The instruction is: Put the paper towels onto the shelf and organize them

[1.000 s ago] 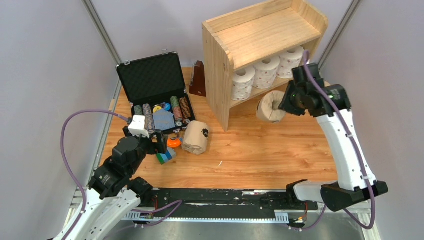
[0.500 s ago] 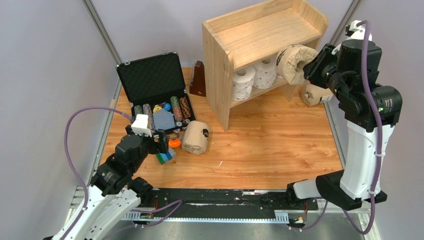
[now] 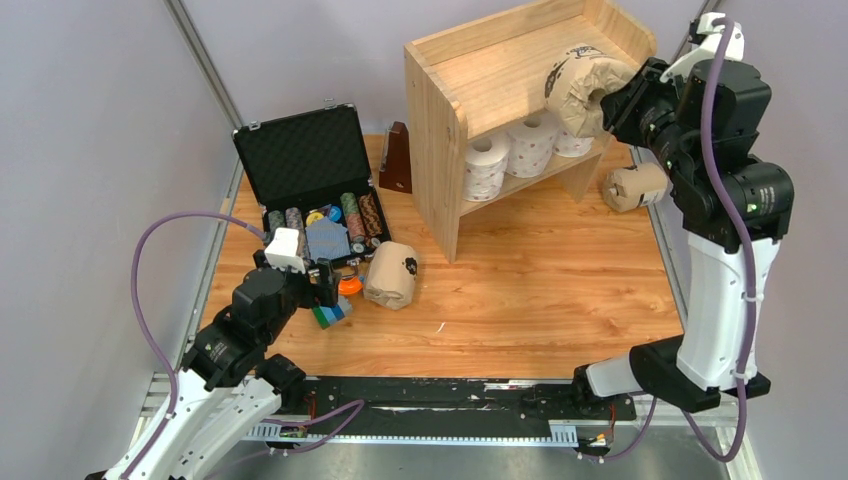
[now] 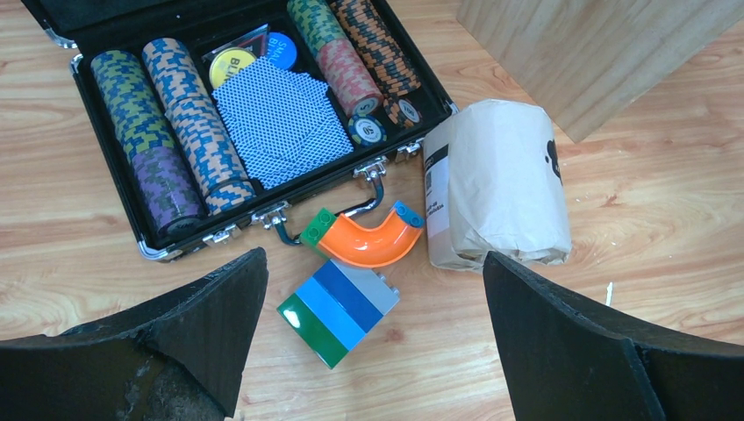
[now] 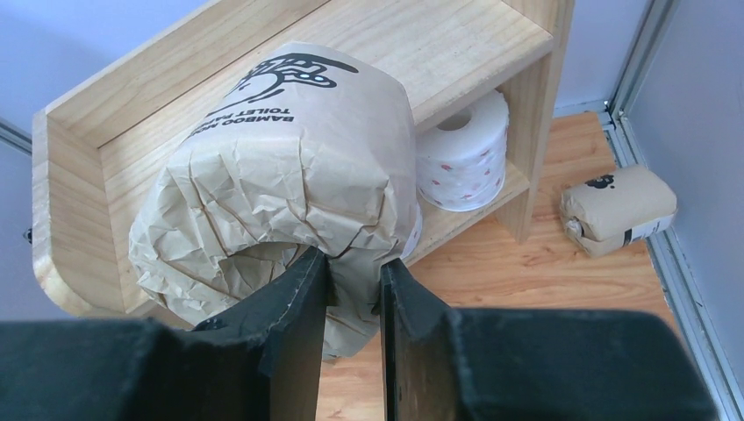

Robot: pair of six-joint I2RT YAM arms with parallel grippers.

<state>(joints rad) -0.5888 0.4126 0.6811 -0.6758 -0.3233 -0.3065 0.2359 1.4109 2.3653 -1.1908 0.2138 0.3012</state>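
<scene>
My right gripper (image 3: 612,98) is shut on the rim of a tan kraft roll (image 3: 578,82) and holds it in the air over the right end of the pine shelf's top (image 3: 500,75); the same roll (image 5: 281,180) fills the right wrist view, pinched between my fingers (image 5: 303,289). Three white dotted rolls (image 3: 530,142) stand on the shelf's lower tier. A second kraft roll (image 3: 632,187) lies on the table right of the shelf. A third kraft roll (image 3: 391,275) lies by the case, also in the left wrist view (image 4: 496,184). My left gripper (image 4: 373,298) is open and empty above the toy bricks.
An open black case (image 3: 310,160) with poker-chip stacks (image 4: 171,140) and a blue card deck sits at the left. An orange curved brick (image 4: 368,246) and a blue-green brick block (image 4: 338,303) lie before it. A dark brown wedge (image 3: 397,160) stands behind the shelf's left side.
My right arm has lifted the kraft roll from in front of the lower tier up to the level of the shelf's top. The left arm has barely moved.
</scene>
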